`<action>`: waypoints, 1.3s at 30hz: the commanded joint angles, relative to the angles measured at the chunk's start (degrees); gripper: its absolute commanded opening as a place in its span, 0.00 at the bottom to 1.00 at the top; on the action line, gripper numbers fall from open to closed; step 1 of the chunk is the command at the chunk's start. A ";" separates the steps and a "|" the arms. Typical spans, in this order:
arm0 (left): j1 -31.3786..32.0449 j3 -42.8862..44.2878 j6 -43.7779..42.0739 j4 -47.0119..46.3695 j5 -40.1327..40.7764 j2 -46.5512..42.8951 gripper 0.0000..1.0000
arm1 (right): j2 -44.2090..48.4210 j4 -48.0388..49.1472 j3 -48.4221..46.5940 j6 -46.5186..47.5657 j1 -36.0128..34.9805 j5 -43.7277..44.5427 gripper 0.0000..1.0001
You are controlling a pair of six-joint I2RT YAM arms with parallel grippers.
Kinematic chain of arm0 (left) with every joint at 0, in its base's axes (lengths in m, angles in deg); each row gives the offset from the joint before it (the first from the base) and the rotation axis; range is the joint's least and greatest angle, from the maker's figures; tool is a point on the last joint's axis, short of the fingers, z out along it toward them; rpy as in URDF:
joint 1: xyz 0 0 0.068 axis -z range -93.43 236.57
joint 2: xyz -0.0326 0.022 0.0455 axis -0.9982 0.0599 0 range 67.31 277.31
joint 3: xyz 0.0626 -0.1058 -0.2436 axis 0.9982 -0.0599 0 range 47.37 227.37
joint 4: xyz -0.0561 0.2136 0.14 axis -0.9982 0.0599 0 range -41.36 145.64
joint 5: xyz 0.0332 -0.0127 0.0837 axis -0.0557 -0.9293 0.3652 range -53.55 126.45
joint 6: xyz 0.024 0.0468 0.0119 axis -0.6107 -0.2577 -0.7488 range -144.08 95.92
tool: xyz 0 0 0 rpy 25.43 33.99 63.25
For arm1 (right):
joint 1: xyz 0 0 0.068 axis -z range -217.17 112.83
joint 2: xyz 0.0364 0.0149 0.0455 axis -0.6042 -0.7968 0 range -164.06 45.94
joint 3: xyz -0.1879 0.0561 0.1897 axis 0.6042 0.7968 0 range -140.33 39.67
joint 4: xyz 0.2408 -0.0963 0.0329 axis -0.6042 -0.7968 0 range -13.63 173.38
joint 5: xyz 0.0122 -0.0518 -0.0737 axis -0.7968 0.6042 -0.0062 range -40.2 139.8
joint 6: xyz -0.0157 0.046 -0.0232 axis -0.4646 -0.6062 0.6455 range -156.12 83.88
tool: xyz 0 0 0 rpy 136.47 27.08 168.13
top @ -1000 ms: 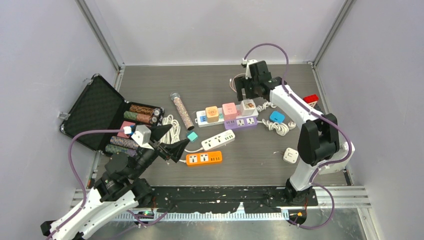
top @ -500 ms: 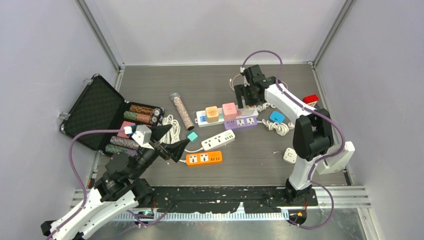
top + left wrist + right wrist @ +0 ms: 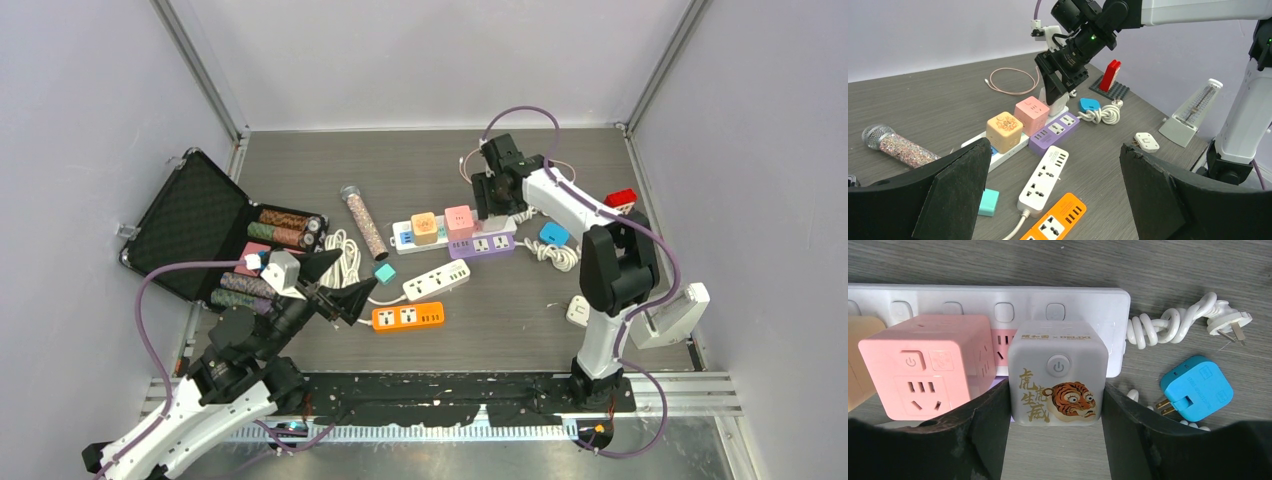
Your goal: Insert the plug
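Note:
A white cube plug with a tiger print [image 3: 1057,375] sits against the long white power strip [image 3: 973,302], beside a pink cube plug [image 3: 928,365]. My right gripper [image 3: 1055,410] is shut on the tiger cube, one jaw pressed on each side. In the top view the right gripper [image 3: 492,198] covers the cube at the strip's right end [image 3: 404,236]. It also shows in the left wrist view [image 3: 1060,82]. My left gripper [image 3: 345,280] is open and empty, held high to the left of the orange strip [image 3: 408,316].
A purple strip [image 3: 482,244], a white strip [image 3: 437,279], a tan cube [image 3: 425,227], a teal block [image 3: 384,272], a blue plug [image 3: 1196,387], a white adapter [image 3: 579,310], a glitter microphone [image 3: 362,220] and an open black case [image 3: 190,215] lie around.
My right gripper has swung in over the strip's right end and now covers the tiger cube in the top view. The left arm has not moved.

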 commanded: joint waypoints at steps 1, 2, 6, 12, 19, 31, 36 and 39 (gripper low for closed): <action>0.02 -0.18 -0.75 -0.37 1.16 -0.83 1.00 | -3.93 -1.22 0.11 -0.91 -1.10 2.25 0.31; 0.02 -0.17 -0.75 -0.28 1.20 -0.96 1.00 | -4.20 -1.49 0.15 -0.85 -1.27 2.48 0.26; 0.02 -0.32 -0.71 -0.15 1.30 -1.32 1.00 | -4.85 -1.07 2.21 -1.31 -2.41 4.89 0.06; 0.03 -0.43 -0.70 0.07 1.32 -1.54 1.00 | -3.28 4.12 11.16 -5.72 -3.67 6.20 0.05; 0.02 -0.42 -0.68 -0.24 1.03 -1.20 1.00 | -3.48 7.40 16.78 -8.20 -5.03 9.01 0.05; 0.02 -0.15 0.18 1.04 2.36 -1.65 0.99 | 3.34 4.39 4.99 -5.05 -4.33 6.93 0.85; 0.02 -0.15 2.00 2.65 5.98 -1.20 1.00 | 6.47 2.14 0.00 -4.48 -3.08 4.79 0.92; 0.02 -0.25 2.34 3.48 6.81 -0.88 1.00 | 9.33 1.95 0.45 -4.93 -2.37 4.96 0.93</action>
